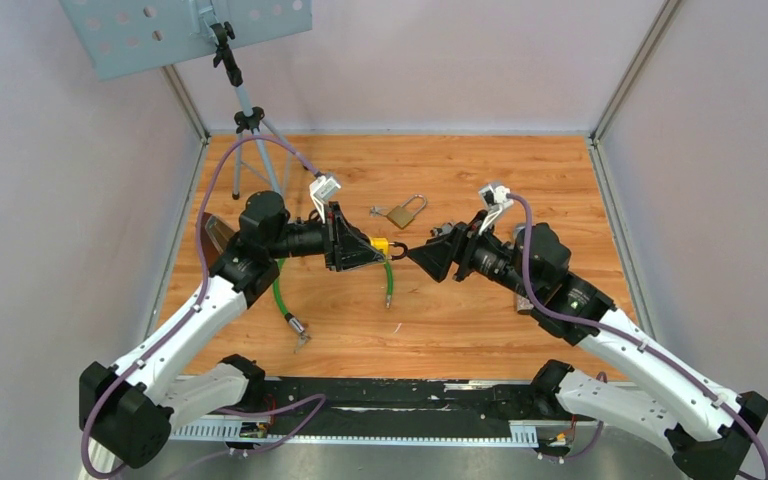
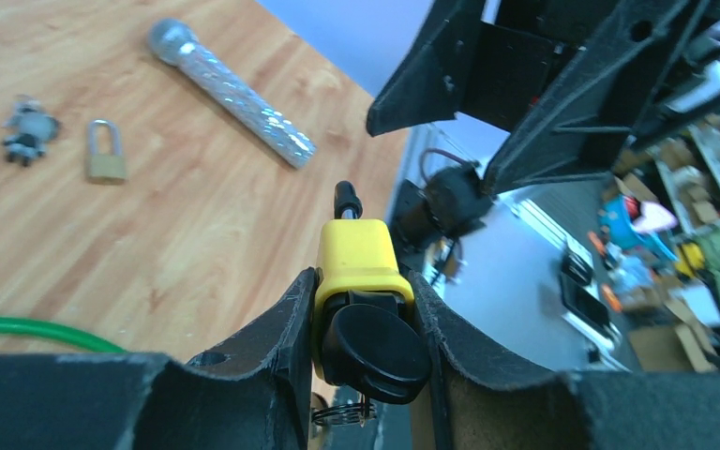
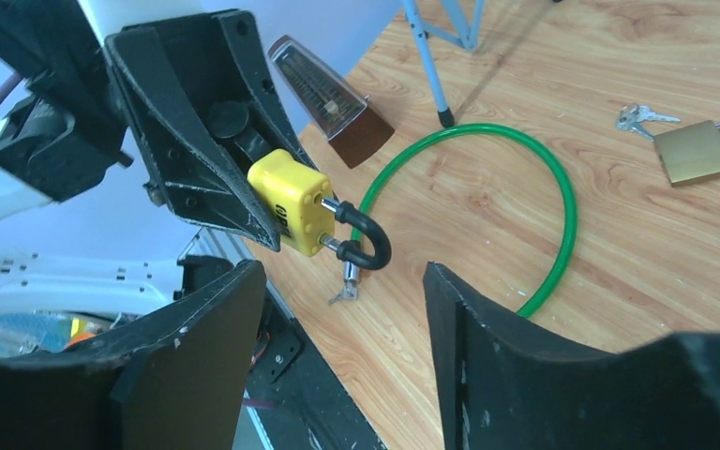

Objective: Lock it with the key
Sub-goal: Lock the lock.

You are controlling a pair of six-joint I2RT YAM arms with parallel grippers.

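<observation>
Just in front of the yellow padlock (image 3: 291, 202), you see the right gripper (image 3: 342, 272) parted and empty, while the left gripper (image 2: 361, 277) clamps the padlock's body.

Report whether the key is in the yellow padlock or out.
In. The key, black-headed, sits against the base of the yellow padlock, its ring hanging below; the left gripper clamps the padlock.
</observation>
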